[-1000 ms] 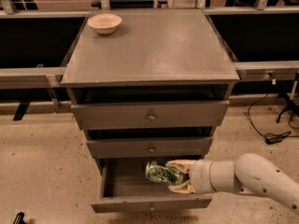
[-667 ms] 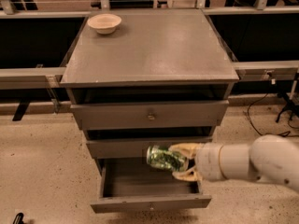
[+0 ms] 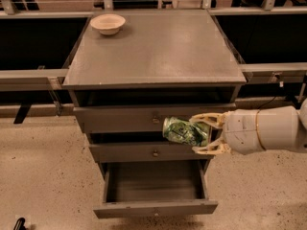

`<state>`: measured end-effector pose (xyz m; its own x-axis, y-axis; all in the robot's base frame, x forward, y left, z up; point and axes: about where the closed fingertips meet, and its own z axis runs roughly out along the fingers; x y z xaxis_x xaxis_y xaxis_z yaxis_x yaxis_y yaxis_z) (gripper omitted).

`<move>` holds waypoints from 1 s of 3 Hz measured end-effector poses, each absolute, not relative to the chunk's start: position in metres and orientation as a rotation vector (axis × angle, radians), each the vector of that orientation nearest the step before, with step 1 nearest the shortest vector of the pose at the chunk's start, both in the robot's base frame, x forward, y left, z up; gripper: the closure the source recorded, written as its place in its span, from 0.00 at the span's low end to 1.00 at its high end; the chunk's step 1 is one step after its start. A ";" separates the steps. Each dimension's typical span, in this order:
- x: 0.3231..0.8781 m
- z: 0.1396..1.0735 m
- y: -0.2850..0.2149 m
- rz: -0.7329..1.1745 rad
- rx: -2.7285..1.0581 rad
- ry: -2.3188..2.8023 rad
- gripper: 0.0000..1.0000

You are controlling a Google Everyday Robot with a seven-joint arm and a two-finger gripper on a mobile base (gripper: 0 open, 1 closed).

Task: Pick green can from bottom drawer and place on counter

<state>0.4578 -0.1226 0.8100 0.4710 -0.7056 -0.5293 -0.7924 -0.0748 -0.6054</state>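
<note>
Camera view: gripper (image 3: 200, 134) raised green can (image 3: 185, 132) above bottom drawer (image 3: 154, 188).

My gripper (image 3: 196, 135) is higher than a second ago. It has risen out of the bottom drawer (image 3: 154, 208) and now hangs in front of the cabinet, level with the gap between the top drawer (image 3: 120, 119) and the middle drawer (image 3: 139, 153). The green can (image 3: 184, 131), pinched sideways between my fingers (image 3: 207, 120), has come up with it and shifted slightly right.
</note>
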 end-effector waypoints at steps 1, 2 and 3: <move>0.458 0.809 -0.121 0.119 -1.813 1.263 1.00; 0.470 0.824 -0.119 0.107 -1.773 1.224 1.00; 0.531 0.863 -0.122 0.025 -1.729 1.186 1.00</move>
